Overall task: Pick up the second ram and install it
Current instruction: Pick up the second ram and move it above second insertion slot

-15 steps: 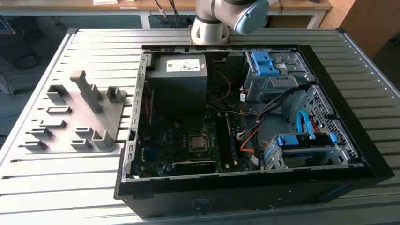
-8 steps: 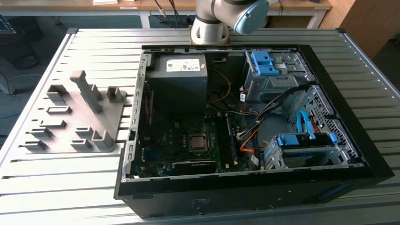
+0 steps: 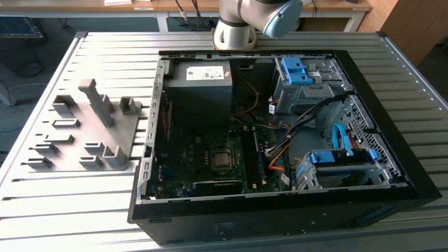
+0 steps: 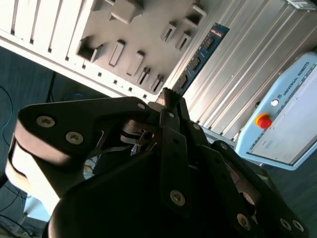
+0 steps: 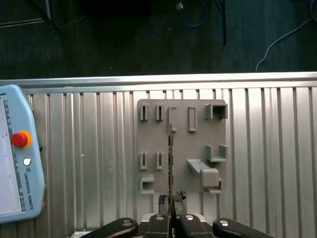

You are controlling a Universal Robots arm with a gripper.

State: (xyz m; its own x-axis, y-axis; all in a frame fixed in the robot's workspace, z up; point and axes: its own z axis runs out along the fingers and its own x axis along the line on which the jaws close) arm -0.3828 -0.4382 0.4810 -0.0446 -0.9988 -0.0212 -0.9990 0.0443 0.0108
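My jaws are shut tight on the long, thin, dark green-blue memory stick (image 4: 200, 52), pinched near the middle of its long edge so the board juts out to both sides of my fingertips. In the first wrist view the stick (image 5: 171, 158) shows edge-on, a thin line. I judge that grip keeps the contact edge free and the board straight for a slot.

I hang above the flat grey plastic holder block with its upright slots (image 5: 183, 144), which lies on the ribbed aluminium bench (image 5: 89, 148). The stick lines up over one of the block's narrow slots; it looks well clear of it, though I cannot be sure.

My wrist points down at the bench, stick held level above the block. My pale grey arm (image 3: 238, 21) rises from its base at the bench's far edge. The open black computer case (image 3: 280, 215) lies just beside the block (image 3: 91, 131), on the exterior view's right. A pale blue pendant with a red button (image 5: 15, 158) rests on the bench.
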